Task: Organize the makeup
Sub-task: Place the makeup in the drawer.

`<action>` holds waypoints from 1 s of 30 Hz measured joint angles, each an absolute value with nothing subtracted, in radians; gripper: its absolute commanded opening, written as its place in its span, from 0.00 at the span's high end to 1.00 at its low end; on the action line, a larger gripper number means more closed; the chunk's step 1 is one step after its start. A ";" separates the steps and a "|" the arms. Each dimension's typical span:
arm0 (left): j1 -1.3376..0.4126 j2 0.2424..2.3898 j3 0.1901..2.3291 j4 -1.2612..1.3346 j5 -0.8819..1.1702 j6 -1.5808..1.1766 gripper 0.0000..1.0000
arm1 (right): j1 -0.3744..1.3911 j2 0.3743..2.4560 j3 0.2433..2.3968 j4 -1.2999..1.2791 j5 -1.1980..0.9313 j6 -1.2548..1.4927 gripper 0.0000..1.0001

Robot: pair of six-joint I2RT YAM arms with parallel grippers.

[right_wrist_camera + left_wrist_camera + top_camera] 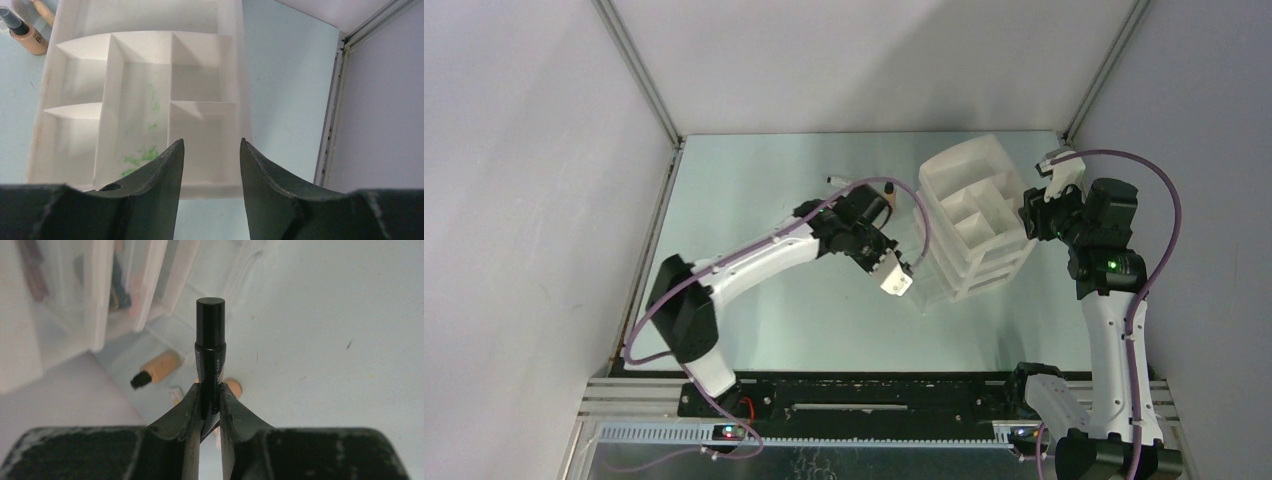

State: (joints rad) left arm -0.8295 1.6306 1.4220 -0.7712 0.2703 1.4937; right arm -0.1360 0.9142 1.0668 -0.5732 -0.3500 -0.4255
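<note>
My left gripper [210, 390] is shut on a black tube [210, 335] that sticks out past the fingertips, held above the table beside the white organizer's drawers [100, 300]. Below it a beige black-capped bottle [159, 367] lies on the table. A second beige piece [232, 386] shows partly behind one finger. My right gripper [212, 142] is open and empty, over the near edge of the organizer's top tray [112, 90], whose compartments hold nothing but green smears. In the right wrist view a beige bottle [27, 35] and a thin pencil [42, 10] lie beyond the tray.
The white drawer organizer [969, 215] stands at the back right of the table between both arms. Dark items show blurred inside its drawers [120, 290]. A wall and metal frame [335, 100] run close along the right side.
</note>
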 measured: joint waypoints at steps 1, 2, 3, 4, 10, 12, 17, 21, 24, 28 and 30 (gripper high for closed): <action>-0.845 1.659 1.431 -0.770 0.266 1.504 0.79 | -0.138 0.915 1.067 -0.573 -0.350 -0.426 0.47; -0.855 1.685 1.438 -0.765 0.264 1.512 0.79 | -0.139 0.915 1.067 -0.574 -0.350 -0.426 0.47; -0.868 1.718 1.452 -0.762 0.260 1.521 0.78 | -0.140 0.916 1.067 -0.574 -0.351 -0.426 0.47; -0.878 1.752 1.467 -0.757 0.256 1.529 0.78 | -0.143 0.918 1.067 -0.574 -0.353 -0.426 0.47; -0.912 1.918 1.584 -0.734 0.224 1.565 0.78 | -0.151 0.923 1.067 -0.574 -0.366 -0.426 0.47; -0.917 1.959 1.628 -0.729 0.217 1.572 0.74 | -0.151 0.923 1.067 -0.574 -0.368 -0.429 0.47; -0.919 2.017 1.684 -0.713 0.207 1.582 0.61 | -0.151 0.923 1.066 -0.574 -0.368 -0.437 0.47; -0.919 2.041 1.687 -0.712 0.201 1.584 0.52 | -0.151 0.923 1.066 -0.574 -0.368 -0.441 0.47; -0.919 2.046 1.687 -0.712 0.197 1.579 0.46 | -0.151 0.923 1.066 -0.574 -0.368 -0.441 0.47; -0.918 2.045 1.691 -0.712 0.191 1.563 0.41 | -0.151 0.923 1.065 -0.574 -0.368 -0.442 0.47; -0.915 2.035 1.690 -0.715 0.191 1.543 0.39 | -0.151 0.923 1.065 -0.573 -0.368 -0.442 0.47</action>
State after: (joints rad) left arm -0.9150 2.0346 1.6901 -0.7151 0.1909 1.5429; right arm -0.1509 0.9230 1.0649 -0.5728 -0.3683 -0.4419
